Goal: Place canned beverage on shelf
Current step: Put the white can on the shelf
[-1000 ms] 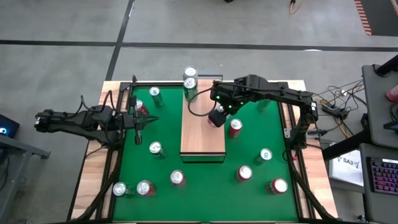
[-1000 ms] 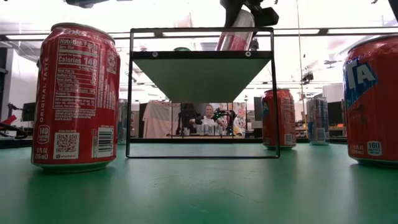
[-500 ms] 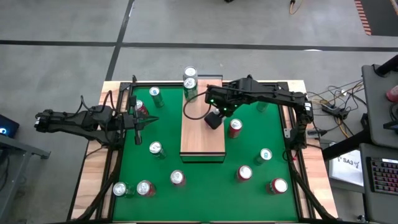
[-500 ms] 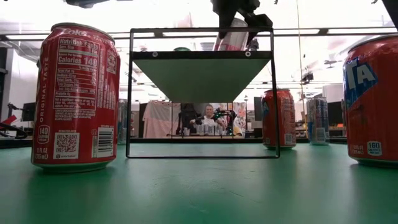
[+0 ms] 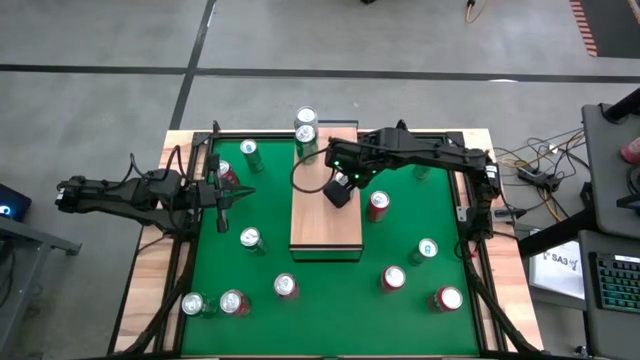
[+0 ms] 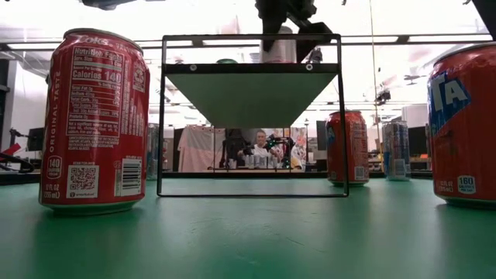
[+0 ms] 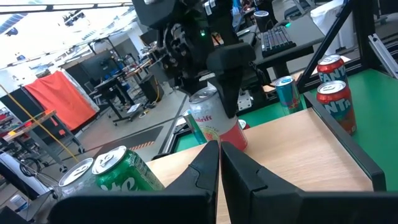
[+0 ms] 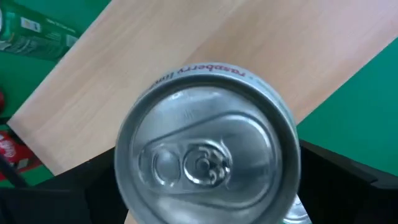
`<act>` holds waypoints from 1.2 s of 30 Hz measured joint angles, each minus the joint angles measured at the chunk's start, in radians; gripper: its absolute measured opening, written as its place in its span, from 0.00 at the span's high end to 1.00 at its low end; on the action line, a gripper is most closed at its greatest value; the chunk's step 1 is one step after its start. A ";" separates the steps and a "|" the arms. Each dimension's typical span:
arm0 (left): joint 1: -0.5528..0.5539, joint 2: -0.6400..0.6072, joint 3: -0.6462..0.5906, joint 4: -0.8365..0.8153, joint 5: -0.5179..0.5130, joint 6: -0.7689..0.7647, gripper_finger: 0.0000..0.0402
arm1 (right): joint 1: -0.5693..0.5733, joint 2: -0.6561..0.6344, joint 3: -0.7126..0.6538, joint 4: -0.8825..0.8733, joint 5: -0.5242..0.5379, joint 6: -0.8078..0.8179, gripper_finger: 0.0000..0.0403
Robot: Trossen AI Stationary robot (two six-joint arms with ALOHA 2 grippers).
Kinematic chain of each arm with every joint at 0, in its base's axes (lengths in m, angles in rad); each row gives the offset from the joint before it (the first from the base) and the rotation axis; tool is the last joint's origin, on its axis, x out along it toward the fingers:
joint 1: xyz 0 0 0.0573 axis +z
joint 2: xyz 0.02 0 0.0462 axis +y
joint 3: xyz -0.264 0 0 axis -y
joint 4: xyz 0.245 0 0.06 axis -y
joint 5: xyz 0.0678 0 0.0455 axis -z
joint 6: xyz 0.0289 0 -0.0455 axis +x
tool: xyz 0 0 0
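A silver-topped can with a red base (image 7: 214, 121) stands upright on the shelf (image 5: 325, 225), a pale wooden board on a dark frame (image 6: 252, 68). My right gripper (image 5: 340, 192) comes down on it from above and partly hides it in the high view. Its dark fingers (image 7: 229, 87) flank the can's upper part (image 8: 208, 155), open, and I see no clear touch. A green can (image 5: 306, 140) stands at the shelf's far end. My left gripper (image 5: 235, 198) waits shut at the table's left, pointing level toward the shelf.
Several cans stand on the green mat around the shelf: a red one (image 5: 377, 205) just right of it, others near the front (image 5: 285, 286) and left (image 5: 250, 238). In the low view a red cola can (image 6: 94, 120) and an orange-labelled can (image 6: 465, 124) stand close.
My right gripper has moved toward the table's left and a little down, opening around the can over the shelf. The can was tilted under the fingers and now stands upright on the board.
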 joint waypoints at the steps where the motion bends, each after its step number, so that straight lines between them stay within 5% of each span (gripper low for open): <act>1: 0.000 0.000 0.000 0.000 0.000 0.000 1.00 | 0.000 0.000 0.000 0.006 0.002 0.000 0.11; 15: 0.000 0.000 0.000 0.000 0.000 0.000 1.00 | -0.005 -0.011 0.007 0.120 0.145 -0.102 0.10; 23: 0.000 0.000 0.000 0.000 0.001 -0.005 1.00 | 0.028 -0.018 0.137 0.152 0.151 -0.143 0.10; 26: 0.000 0.000 0.000 0.000 0.000 -0.004 1.00 | 0.051 -0.021 0.161 0.138 0.101 -0.128 0.10; 30: 0.000 0.000 0.000 -0.001 0.000 -0.005 1.00 | 0.088 -0.024 0.166 0.124 -0.096 -0.094 0.13; 36: 0.000 0.000 -0.002 -0.001 0.000 -0.004 1.00 | 0.153 -0.016 0.154 -0.033 -0.187 -0.023 0.29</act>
